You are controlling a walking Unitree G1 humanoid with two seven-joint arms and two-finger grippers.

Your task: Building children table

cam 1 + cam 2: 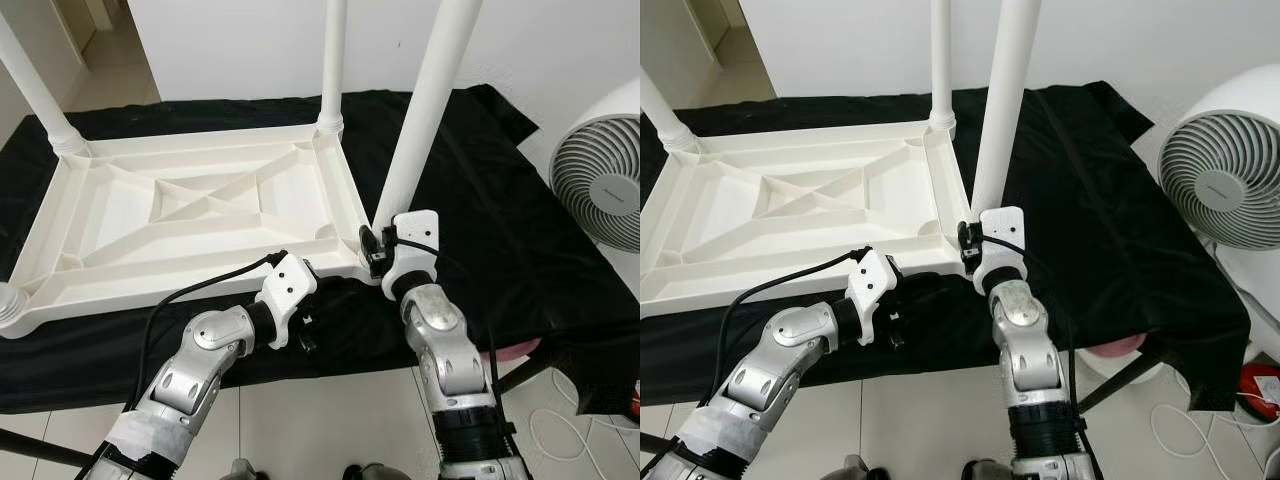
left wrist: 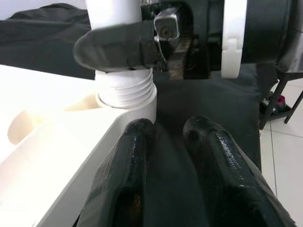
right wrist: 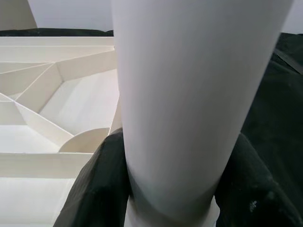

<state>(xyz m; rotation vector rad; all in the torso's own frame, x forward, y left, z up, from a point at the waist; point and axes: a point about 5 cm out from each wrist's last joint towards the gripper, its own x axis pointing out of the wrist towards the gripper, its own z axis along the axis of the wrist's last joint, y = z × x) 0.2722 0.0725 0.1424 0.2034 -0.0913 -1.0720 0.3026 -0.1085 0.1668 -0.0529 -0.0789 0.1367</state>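
Between the right gripper's [image 1: 378,252] fingers stands the white leg [image 1: 425,105], clasped just above its threaded foot in the upturned tabletop's [image 1: 190,215] near corner — long axis upright. Just beside that socket, the left gripper [image 1: 305,335] hovers, fingers narrow, holding nothing.

White plastic children's table [image 1: 190,215] lies upside down, ribbed underside up, on a black cloth [image 1: 480,230]; white leg [image 1: 425,110] stands upright in its near corner socket, others upright too
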